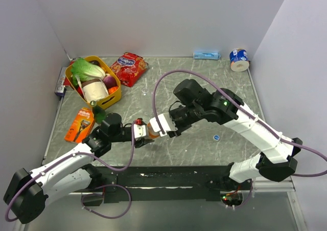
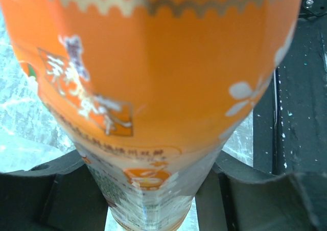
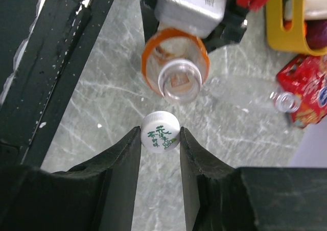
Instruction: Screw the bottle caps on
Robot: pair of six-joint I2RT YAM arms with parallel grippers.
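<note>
Two caps (image 3: 160, 131) (image 1: 216, 137), one orange bottle (image 3: 179, 77)

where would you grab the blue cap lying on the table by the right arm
Take the blue cap by its round side wall, pinching across its width and coming straight down from above. It looks to lie flat on the table, low and small, so a sideways approach would likely hit the table first. Nothing stands close to it.

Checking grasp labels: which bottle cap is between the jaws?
The whitish cap with green print, pinched by the right gripper; the blue cap lies free on the table.
</note>
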